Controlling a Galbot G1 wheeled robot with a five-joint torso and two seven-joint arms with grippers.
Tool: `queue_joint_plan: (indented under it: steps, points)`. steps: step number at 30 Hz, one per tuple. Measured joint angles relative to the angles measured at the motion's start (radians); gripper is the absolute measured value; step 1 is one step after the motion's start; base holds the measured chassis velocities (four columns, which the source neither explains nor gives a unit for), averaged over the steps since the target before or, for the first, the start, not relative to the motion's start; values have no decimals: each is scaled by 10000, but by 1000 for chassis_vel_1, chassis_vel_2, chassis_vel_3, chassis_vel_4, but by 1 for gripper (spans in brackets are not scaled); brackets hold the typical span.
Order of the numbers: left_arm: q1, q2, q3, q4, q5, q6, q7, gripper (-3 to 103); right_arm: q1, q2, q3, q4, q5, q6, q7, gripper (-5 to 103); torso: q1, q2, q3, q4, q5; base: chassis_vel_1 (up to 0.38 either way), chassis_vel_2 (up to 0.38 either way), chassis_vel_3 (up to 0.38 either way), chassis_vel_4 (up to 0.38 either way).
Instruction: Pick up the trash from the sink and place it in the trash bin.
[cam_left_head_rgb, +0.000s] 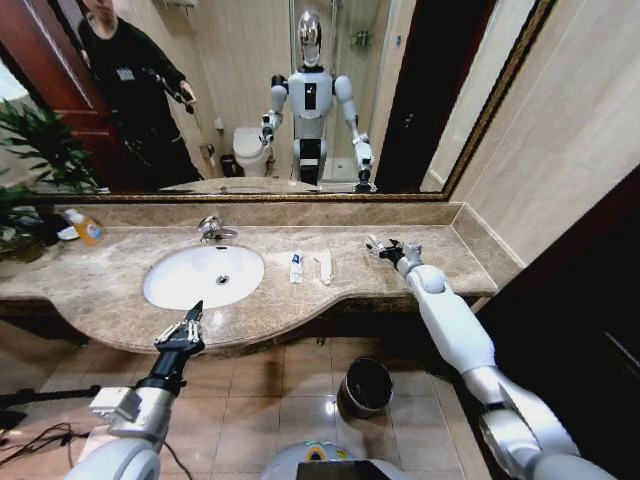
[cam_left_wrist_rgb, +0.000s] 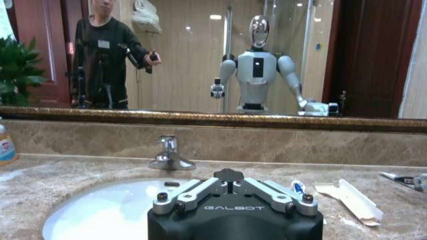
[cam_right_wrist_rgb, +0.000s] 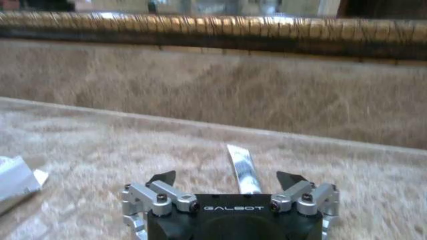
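One thin silvery-white tube (cam_right_wrist_rgb: 241, 170) on marble, between open right claw (cam_right_wrist_rgb: 227, 181)

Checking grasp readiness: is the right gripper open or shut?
Open: the right gripper has its fingers spread either side of a thin item.

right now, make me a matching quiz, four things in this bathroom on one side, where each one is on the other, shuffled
Things:
1. trash bin
2. orange-yellow bottle
3. right gripper
4. left gripper

Places:
A. above the counter's front edge, before the sink
B. on the floor below the counter
C. over the counter, far end from the bottle, beside a small tube
D. on the counter near the plant

Pairs: 1-B, 2-D, 3-C, 4-A
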Motion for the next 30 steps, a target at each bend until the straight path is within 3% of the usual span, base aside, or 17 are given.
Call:
queue_joint_plan:
  steps: [3,5,10,17,22,25,30]
  points:
    - [0,0,0,0,0,0,0,0,4,5,73,-19,-4,-289,-62,99,0,0,0,-1,0,0,0,0,0]
    - [0,0,0,0,-1,0,0,0,5,31,189,-57,192,-690,-26,90,-1,0,0,-1,1,0,0,0,0]
    - [0,0,0,0,0,0,0,0,-21,45,250,-93,341,-832,111,79,-1,1,0,-1,0,0,0,0,0]
    - [0,0,0,0,-1,0,0,0,-72,68,323,-101,346,-775,194,47,-1,1,-1,-1,0,0,0,0,0]
    - [0,0,0,0,-1,0,0,0,-70,63,306,-104,323,-719,194,36,-1,1,0,-1,0,0,0,0,0]
    - [0,0,0,0,0,0,0,0,-59,69,279,-126,274,-691,194,20,-1,1,-1,-1,0,0,0,0,0]
    - [0,0,0,0,-1,0,0,0,-76,79,243,-129,252,-645,194,16,-1,1,-1,-1,0,0,0,0,0]
